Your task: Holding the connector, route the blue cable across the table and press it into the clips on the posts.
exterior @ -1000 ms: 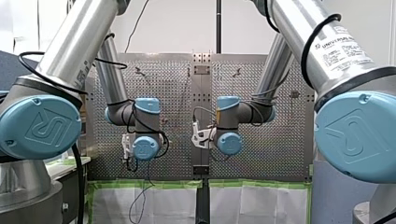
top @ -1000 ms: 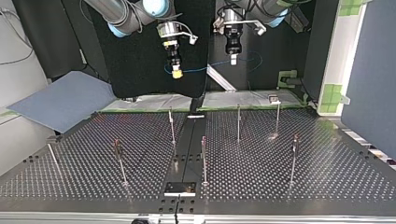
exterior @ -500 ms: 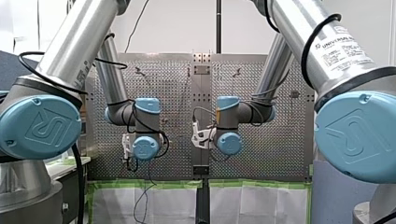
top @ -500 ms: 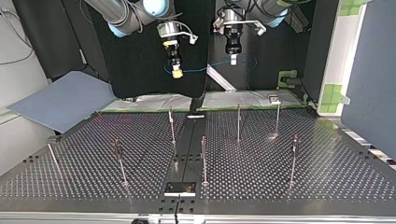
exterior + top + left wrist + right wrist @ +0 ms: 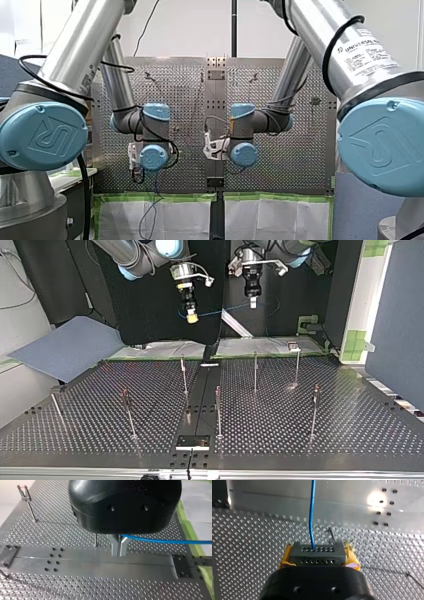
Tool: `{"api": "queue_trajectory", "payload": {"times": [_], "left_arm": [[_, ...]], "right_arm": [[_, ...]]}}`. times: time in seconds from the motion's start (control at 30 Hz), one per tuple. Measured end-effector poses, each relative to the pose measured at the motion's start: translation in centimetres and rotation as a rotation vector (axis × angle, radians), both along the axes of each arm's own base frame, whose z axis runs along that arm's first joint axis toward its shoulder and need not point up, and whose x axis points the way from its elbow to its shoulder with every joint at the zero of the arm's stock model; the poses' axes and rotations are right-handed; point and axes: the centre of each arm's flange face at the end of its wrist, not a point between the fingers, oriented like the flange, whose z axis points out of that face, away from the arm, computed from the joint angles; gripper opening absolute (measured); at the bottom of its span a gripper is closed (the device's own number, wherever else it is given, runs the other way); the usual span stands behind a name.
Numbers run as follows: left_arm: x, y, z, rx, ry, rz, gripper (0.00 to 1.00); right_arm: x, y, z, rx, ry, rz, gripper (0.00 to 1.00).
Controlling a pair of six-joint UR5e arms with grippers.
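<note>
In the right wrist view my right gripper (image 5: 319, 556) is shut on a grey connector (image 5: 317, 550), gripped between its yellow pads (image 5: 286, 556). The blue cable (image 5: 312, 512) leaves the connector's face and runs straight ahead. My left gripper (image 5: 117, 554) has its metal fingers shut on the same blue cable (image 5: 162, 541), which trails off to one side. In the top view both grippers hang high above the table's far edge, my right gripper (image 5: 191, 316) at the left and my left gripper (image 5: 252, 303) at the right, with the blue cable (image 5: 220, 312) strung between them. Thin posts (image 5: 183, 375) stand below.
Several thin posts (image 5: 255, 371) with small clips on top stand across the perforated table (image 5: 310, 440). A dark rail (image 5: 200, 390) runs down its middle to a small plate (image 5: 192, 441). A blue-grey sheet (image 5: 65, 347) lies at the top view's left.
Both grippers have barely moved in the top view. The cable span between them looks straighter. Both grips are unchanged.
</note>
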Motion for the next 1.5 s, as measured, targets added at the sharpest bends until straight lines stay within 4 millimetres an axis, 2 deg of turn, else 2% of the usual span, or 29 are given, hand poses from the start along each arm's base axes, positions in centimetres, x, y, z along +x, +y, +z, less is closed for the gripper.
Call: {"api": "queue_trajectory", "payload": {"times": [0.2, 0.6, 0.83, 0.97, 1.13, 1.5], "left_arm": [[-0.5, 0.9, 0.8, 0.012, 0.002, 0.054, 0.00], [-0.6, 1.1, 0.9, 0.013, 0.001, 0.072, 0.00], [-0.8, 1.4, 1.1, 0.011, 0.008, 0.076, 0.00], [-1.1, 1.6, 1.7, 0.011, 0.012, 0.078, 0.00], [-0.6, 1.9, 2.9, 0.009, 0.006, 0.092, 0.00], [2.5, 2.7, 7.7, -0.030, -0.057, 0.212, 0.00]], "right_arm": [[0.3, 0.8, -0.7, 0.034, 0.039, 0.014, 0.00], [-0.5, 1.6, -1.6, 0.103, 0.113, 0.016, 0.00], [-0.3, 1.5, -1.1, 0.104, 0.115, 0.018, 0.00], [0.6, 1.0, 0.7, 0.098, 0.082, 0.022, 0.00], [1.9, 0.0, 4.3, 0.093, 0.011, 0.048, 0.00], [4.4, -1.5, 12.9, 0.053, -0.099, 0.122, 0.00]]}}
